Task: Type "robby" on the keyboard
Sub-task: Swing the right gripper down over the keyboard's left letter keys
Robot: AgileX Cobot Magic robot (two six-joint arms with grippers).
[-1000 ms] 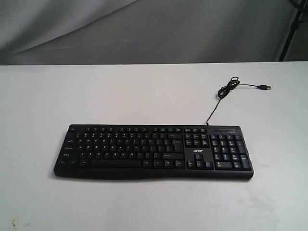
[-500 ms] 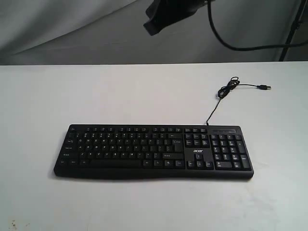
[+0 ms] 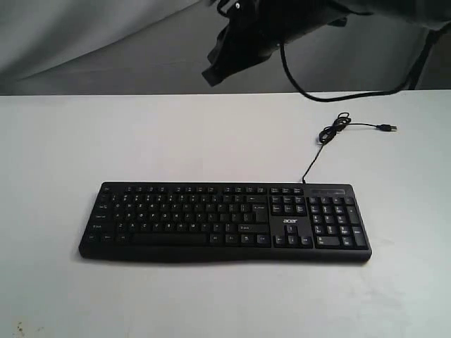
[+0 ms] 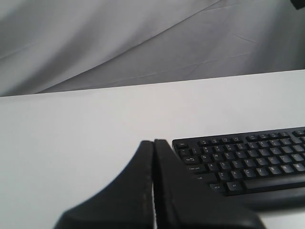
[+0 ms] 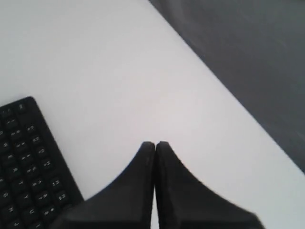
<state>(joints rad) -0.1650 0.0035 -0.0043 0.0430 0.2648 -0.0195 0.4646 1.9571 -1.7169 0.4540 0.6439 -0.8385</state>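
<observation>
Keyboard: the black full-size keyboard [image 3: 225,222] lies flat on the white table [image 3: 211,134], a little toward the near edge, its long side running left to right in the exterior view.
Keyboard details: the number pad [image 3: 338,222] is at the keyboard's right end, and a small white acer logo [image 3: 289,222] sits just left of it, above the arrow keys.
Cable: a thin black cable [image 3: 313,158] leaves the back edge near the right end, runs toward the far side of the table, curls into a small loop and ends in a USB plug [image 3: 386,128] lying loose on the tabletop.
Left gripper: the left gripper [image 4: 153,141] has its two dark fingers pressed flat together with nothing between them. It hangs over bare table just off the keyboard's left end; it does not show in the exterior view.
Right gripper: the right gripper [image 5: 155,143] is likewise clenched and holds nothing. Its wrist view shows white table beneath it and one end of the keyboard off to the side.
Right arm: the right arm [image 3: 254,32] comes in dark and blurred from the upper right, high above the far side of the table and well apart from the keys, with a black hose looping below it.
Contact: neither claw touches the keyboard.
Backdrop: wrinkled grey cloth [image 3: 106,42] hangs behind the table.
</observation>
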